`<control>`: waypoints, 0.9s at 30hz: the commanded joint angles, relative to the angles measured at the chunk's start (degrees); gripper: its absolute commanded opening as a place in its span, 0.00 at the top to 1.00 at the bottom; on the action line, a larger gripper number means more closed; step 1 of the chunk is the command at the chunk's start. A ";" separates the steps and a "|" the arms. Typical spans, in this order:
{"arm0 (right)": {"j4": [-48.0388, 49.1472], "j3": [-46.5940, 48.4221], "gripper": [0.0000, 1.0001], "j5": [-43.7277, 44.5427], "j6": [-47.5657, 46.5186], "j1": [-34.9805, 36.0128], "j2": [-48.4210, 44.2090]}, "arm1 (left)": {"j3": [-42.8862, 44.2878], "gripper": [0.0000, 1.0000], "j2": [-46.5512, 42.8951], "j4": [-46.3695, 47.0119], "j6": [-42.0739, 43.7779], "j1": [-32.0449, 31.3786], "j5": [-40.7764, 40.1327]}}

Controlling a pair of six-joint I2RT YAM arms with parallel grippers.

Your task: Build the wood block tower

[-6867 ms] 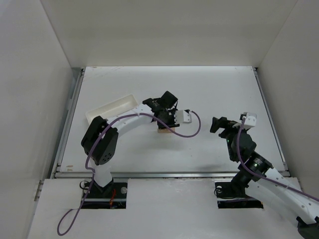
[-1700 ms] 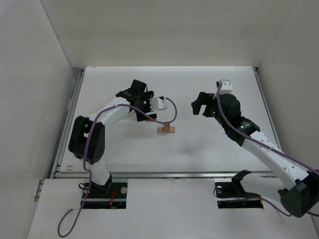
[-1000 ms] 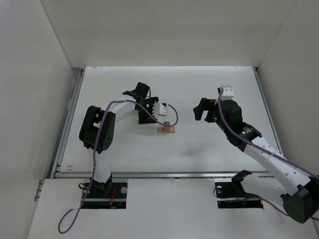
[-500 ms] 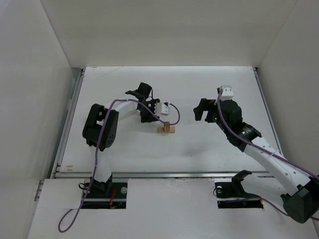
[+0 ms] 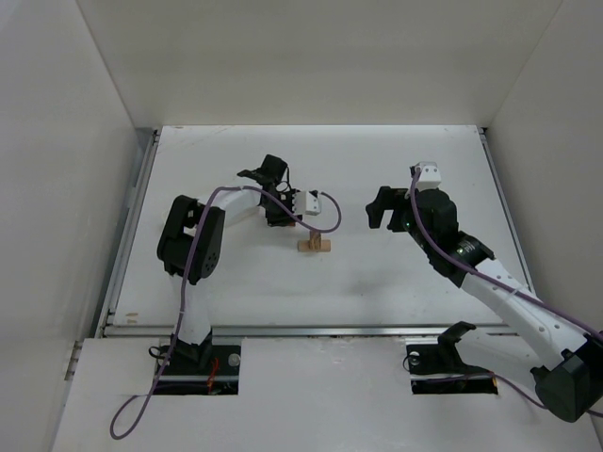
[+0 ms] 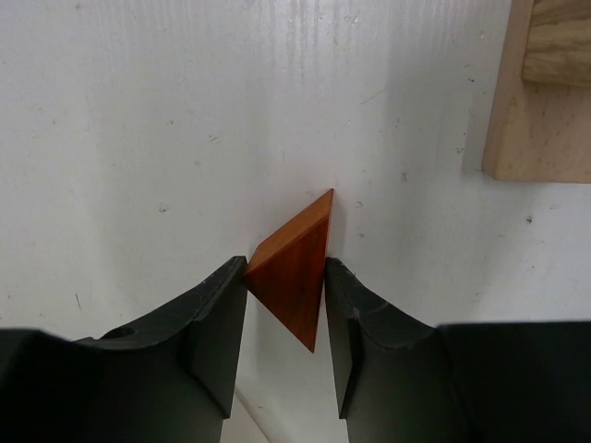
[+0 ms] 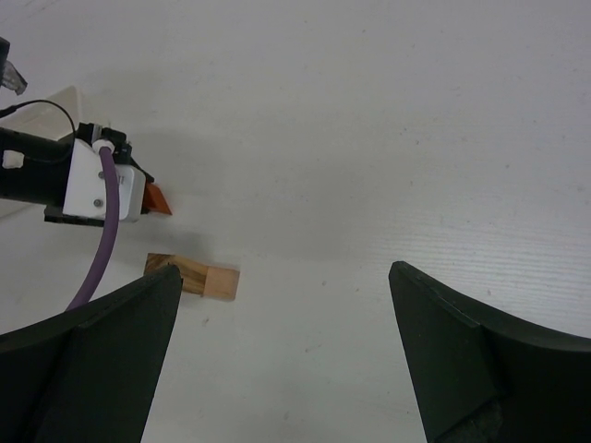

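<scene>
A plain white desk [image 5: 396,160], boxed in by white walls, is carrying the whole scene. On it the reddish-brown roof-shaped triangular wooden piece [image 6: 295,268] is lying flat, directly between the fingers of the left pincer [image 6: 286,273]. Its long axis is running roughly along those fingers, slightly slanted, with one pointed end reaching out past the fingertips. The jaws are standing narrow across its short width, and both inner faces are appearing to touch its sides, so the left pincer is pinching it. The piece is resting on the desk, not lifted, and I cannot tell how firm the hold is.

The pale tan rectangular wooden blocks [image 6: 540,88], a flat bar with a smaller one on top, are sitting just beyond the left pincer's fingertips and off to their right, near but apart from the roof piece. The coming move is likely turning on that short offset: lift, shift forward and to the right, then set the roof down level on the stack.

The right pincer [image 7: 284,272] is hanging with its jaws spread wide and holding nothing, well apart from the blocks, which are lying ahead of it and to its left. The left arm is plainly the nearer one.
</scene>
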 commanded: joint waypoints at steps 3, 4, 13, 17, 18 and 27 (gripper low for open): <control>2.68 0.35 0.00 0.59 -0.78 -0.40 -0.85 | -0.60 0.72 -3.93 0.48 -5.48 -0.21 -0.21; 2.68 0.35 0.00 0.59 -0.78 -0.40 -0.85 | -1.82 0.75 -4.46 0.49 -6.54 -0.21 -1.09; 2.68 0.35 0.00 -0.55 -0.78 -0.40 -2.00 | -12.98 0.91 -17.02 16.47 -14.28 -0.21 -10.67; 3.20 0.88 0.00 -2.74 -0.78 -0.40 -2.00 | -15.18 0.92 -20.01 20.17 -16.22 -0.21 -15.50; 3.20 1.40 0.00 -3.27 -0.78 -0.40 -2.00 | -15.19 0.92 -20.54 20.17 -16.22 -0.21 -17.42; 0.66 11.15 0.00 -14.51 -0.78 -2.23 3.62 | -21.68 0.92 -36.88 30.79 -4.46 -0.21 -22.99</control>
